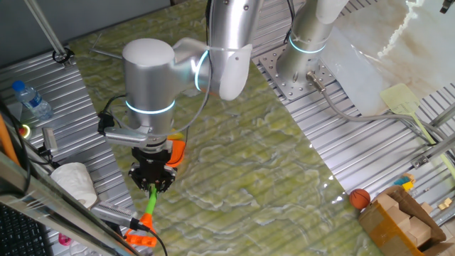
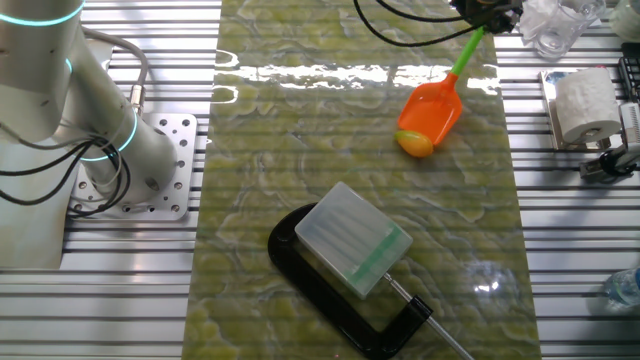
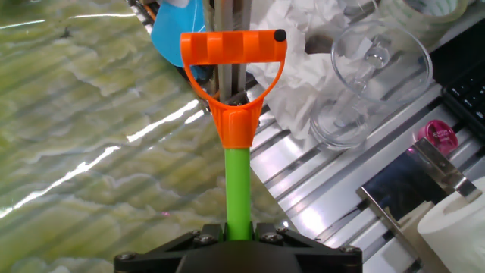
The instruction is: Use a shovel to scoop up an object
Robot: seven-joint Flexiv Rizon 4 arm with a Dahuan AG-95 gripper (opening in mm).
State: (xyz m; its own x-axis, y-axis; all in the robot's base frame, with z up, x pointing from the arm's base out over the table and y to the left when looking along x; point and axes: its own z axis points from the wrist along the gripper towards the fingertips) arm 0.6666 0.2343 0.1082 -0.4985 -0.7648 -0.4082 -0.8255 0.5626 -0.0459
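The shovel has an orange blade (image 2: 435,108), a bright green shaft (image 2: 465,52) and an orange D-shaped end (image 3: 233,54). My gripper (image 3: 239,227) is shut on the green shaft. In one fixed view the gripper (image 1: 152,178) stands over the shaft (image 1: 150,203), with the orange end (image 1: 142,235) near the table's front edge. The object (image 2: 415,144), a small yellow-orange oval, lies on the green mat, touching the tip of the blade. The blade is tilted down toward it.
A black C-clamp (image 2: 345,300) with a translucent box (image 2: 353,240) lies mid-mat. A tissue roll (image 2: 583,105) and clear cups (image 3: 371,72) sit beside the mat. An orange-brown ball (image 1: 360,198), a cardboard box (image 1: 402,220) and a pale spatula (image 1: 407,103) are at the far side.
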